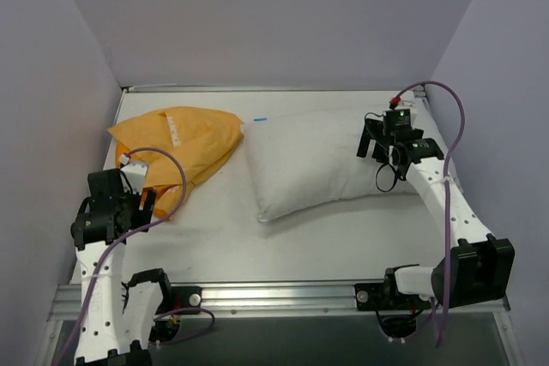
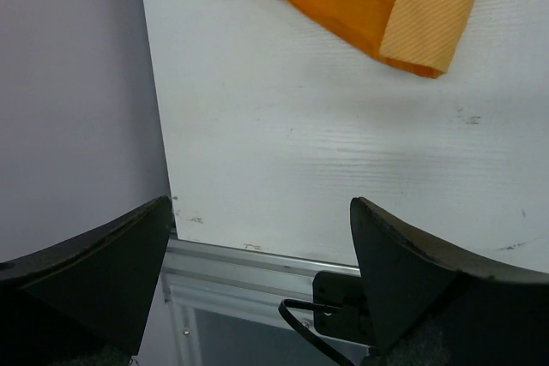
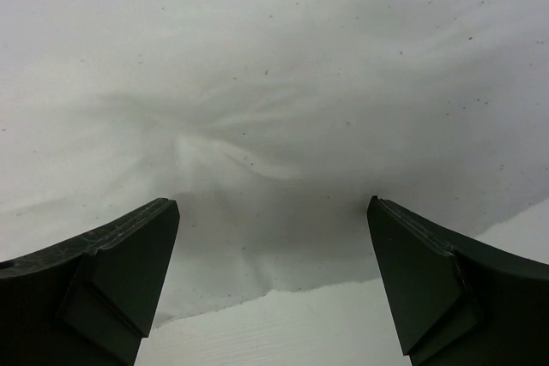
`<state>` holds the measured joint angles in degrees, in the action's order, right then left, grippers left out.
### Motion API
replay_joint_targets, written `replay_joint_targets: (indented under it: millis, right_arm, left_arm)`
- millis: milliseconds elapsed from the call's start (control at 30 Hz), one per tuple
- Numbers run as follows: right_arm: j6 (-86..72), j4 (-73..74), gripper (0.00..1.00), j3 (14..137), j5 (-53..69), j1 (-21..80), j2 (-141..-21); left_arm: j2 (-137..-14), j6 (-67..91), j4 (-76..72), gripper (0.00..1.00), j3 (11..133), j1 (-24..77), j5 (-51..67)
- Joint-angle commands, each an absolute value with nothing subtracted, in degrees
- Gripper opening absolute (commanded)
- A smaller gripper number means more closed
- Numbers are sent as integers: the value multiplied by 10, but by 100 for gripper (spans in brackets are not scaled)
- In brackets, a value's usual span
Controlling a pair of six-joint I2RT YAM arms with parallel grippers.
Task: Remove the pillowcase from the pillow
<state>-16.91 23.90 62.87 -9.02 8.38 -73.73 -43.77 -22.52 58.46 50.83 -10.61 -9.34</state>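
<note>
My left gripper point(image 2: 259, 205) and right gripper point(image 3: 272, 201) both gape empty, pillowcase point(image 1: 176, 143) just ahead of the left, pillow point(image 1: 317, 160) under the right, stretching away leftward.

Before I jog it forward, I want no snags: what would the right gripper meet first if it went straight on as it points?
The pillow: its wrinkled white fabric fills the right wrist view just ahead of the open right gripper, nothing between. How near is hard to tell.
</note>
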Motion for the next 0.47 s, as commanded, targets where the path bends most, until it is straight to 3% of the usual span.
replay_joint_targets:
  millis: [0,433]
  right_arm:
    - [-175,253,100,622,-71,90,-723]
    - [-166,231,100,584,-41,90,-684]
  left_arm:
    - [-410,-208,546,94,496,-111,-122]
    - [-396,-197,548,94,480,-128,-121]
